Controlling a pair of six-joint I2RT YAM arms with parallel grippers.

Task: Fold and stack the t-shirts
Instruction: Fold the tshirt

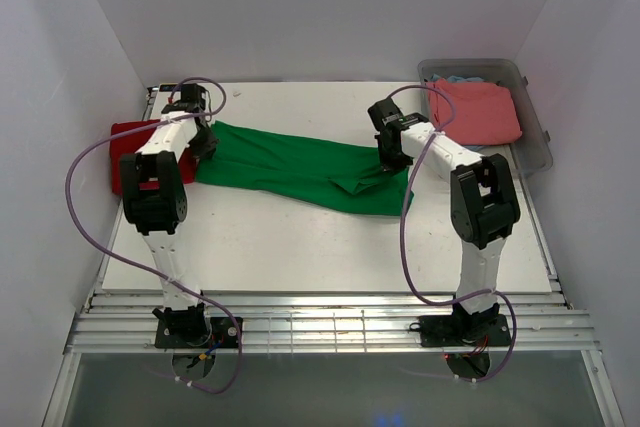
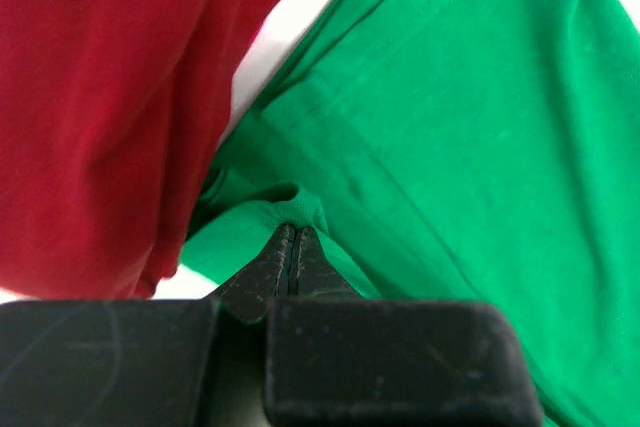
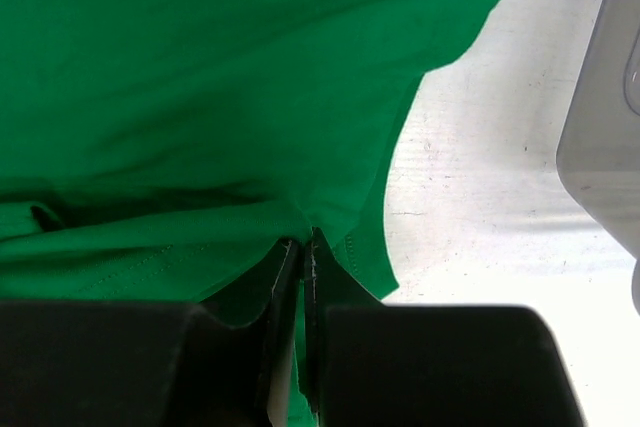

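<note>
The bright green t-shirt [image 1: 300, 169] lies stretched left to right across the middle of the table. My left gripper [image 1: 204, 143] is shut on its left end, pinching a fold of green cloth [image 2: 290, 209]. My right gripper [image 1: 392, 159] is shut on its right end, with green cloth [image 3: 200, 127] between the fingers. The deep red t-shirt [image 1: 135, 134] lies at the far left, partly under my left arm, and fills the left of the left wrist view [image 2: 110, 97]. The salmon-pink t-shirt [image 1: 478, 111] lies in the clear bin, with a bit of light blue cloth [image 1: 462, 78] behind it.
The clear plastic bin [image 1: 536, 137] stands at the back right, and its wall shows at the right edge of the right wrist view [image 3: 610, 117]. White walls close in the left, back and right sides. The metal rail holding the arm bases [image 1: 330, 332] runs along the near edge.
</note>
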